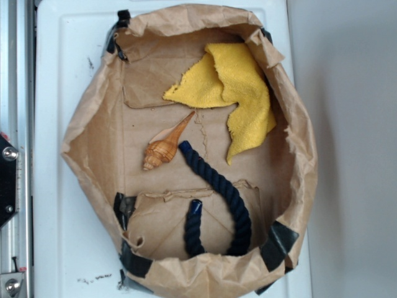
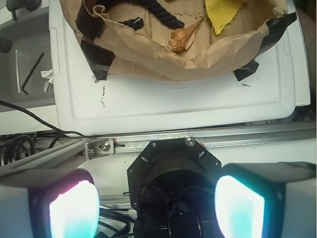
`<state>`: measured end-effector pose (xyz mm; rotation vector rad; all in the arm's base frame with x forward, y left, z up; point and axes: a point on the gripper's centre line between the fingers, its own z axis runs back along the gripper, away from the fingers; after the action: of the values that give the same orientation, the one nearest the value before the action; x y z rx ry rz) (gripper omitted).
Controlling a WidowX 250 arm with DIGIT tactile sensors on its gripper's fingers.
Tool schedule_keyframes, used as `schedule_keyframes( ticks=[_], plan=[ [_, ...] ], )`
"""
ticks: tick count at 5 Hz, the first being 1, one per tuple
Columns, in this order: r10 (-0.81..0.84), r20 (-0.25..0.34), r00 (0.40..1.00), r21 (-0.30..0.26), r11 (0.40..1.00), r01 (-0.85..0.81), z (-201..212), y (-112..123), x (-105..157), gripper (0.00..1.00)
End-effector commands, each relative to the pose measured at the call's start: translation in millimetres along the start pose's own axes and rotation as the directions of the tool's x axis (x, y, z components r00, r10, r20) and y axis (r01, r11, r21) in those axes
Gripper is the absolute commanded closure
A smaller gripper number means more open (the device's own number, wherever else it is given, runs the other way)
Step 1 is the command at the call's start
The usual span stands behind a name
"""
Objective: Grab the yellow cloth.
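The yellow cloth [image 1: 239, 93] lies crumpled in the upper right of the brown paper bag [image 1: 80, 136], bright and frayed at its edges. In the wrist view only a corner of the yellow cloth [image 2: 223, 14] shows at the top. My gripper [image 2: 156, 208] is out of the exterior view. In the wrist view it hangs well back from the bag, over the robot's black base, with its two glowing pads [image 2: 74, 210] spread wide and nothing between them. It is far from the cloth.
Inside the bag a brown spiral seashell [image 1: 166, 148] lies left of centre and a dark navy rope [image 1: 220, 198] curves along the lower part. The bag rests on a white board [image 2: 173, 104]. A metal rail [image 2: 208, 139] runs between the board and the robot base.
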<state>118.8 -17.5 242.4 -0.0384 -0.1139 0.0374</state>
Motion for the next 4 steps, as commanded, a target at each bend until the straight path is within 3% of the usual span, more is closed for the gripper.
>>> schedule_keyframes(
  ticks=[1, 2, 3, 4],
  plan=[
    [0.0, 0.0, 1.0, 0.0, 1.0, 0.0, 0, 0, 0, 0.0],
    [0.073, 0.011, 0.997, -0.013, 0.997, -0.073, -5, 29, 46, 0.0],
    [0.108, 0.04, 0.993, 0.044, 0.993, -0.11, 0, 50, 74, 0.0],
    [0.035, 0.044, 0.998, 0.035, 0.999, -0.036, 4, 52, 77, 0.0]
  ],
)
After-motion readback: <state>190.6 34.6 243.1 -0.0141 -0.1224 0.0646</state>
